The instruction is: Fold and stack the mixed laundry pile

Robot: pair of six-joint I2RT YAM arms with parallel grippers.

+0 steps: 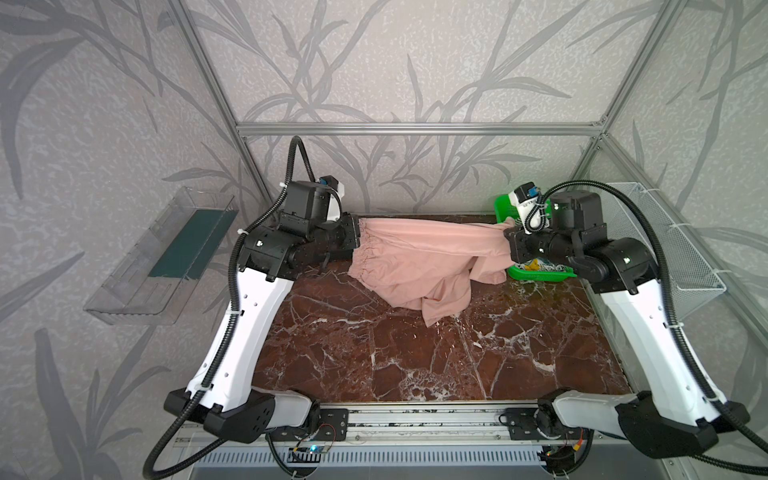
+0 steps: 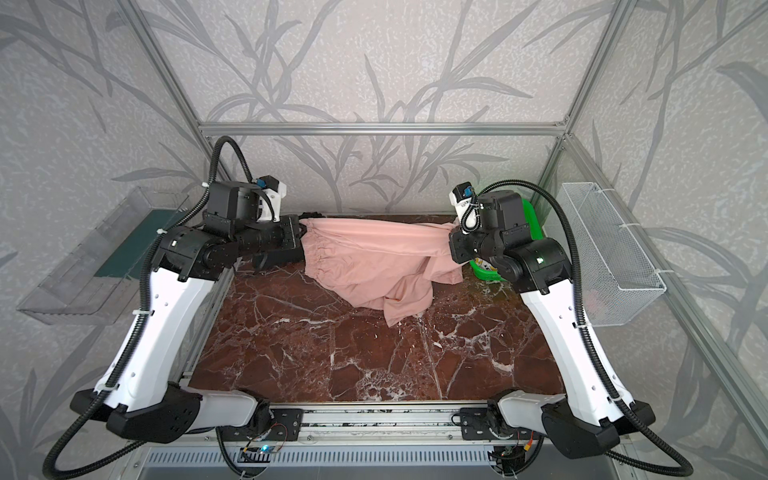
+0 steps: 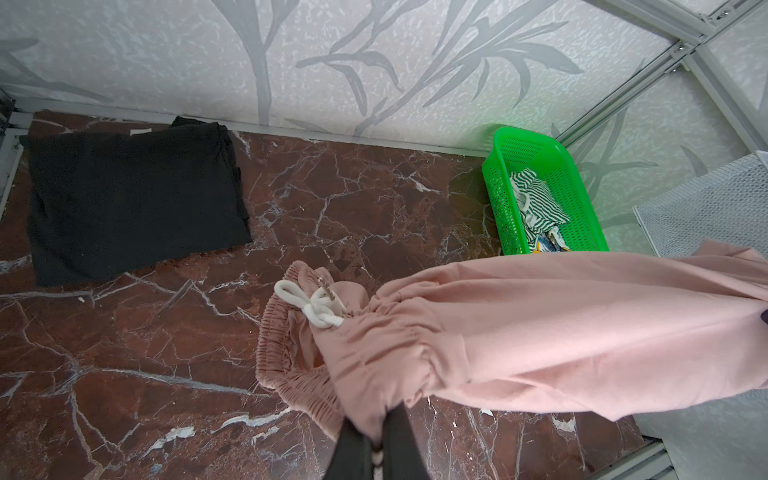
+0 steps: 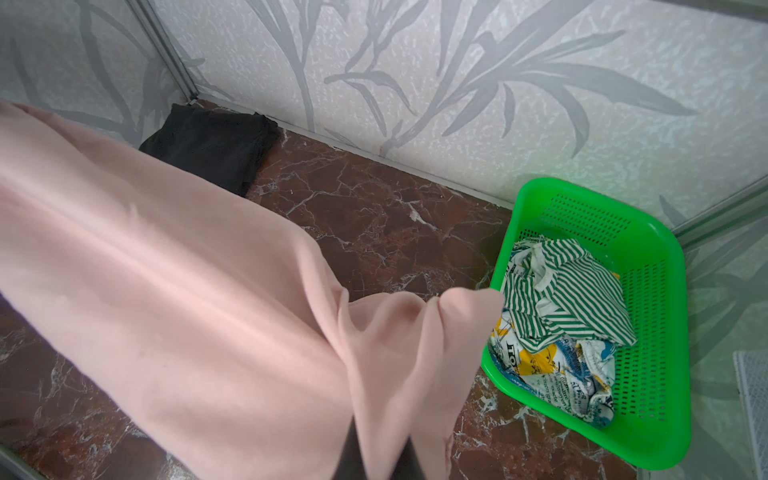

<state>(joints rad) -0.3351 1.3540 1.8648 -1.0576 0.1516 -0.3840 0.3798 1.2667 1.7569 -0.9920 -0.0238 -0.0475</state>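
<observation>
Dusty-pink drawstring shorts hang stretched between my two grippers across the back of the table, and their lower part sags onto the marble. My left gripper is shut on the gathered waistband, close to the white drawstring. At the other end my right gripper is shut on a leg of the shorts. A folded black T-shirt lies flat at the back left corner. The green-and-white striped cloth and the multicoloured printed piece lie crumpled in the green basket.
The green basket stands at the back right of the marble table, just under my right wrist. A white wire mesh basket hangs on the right wall. On the left wall hangs a clear plastic tray.
</observation>
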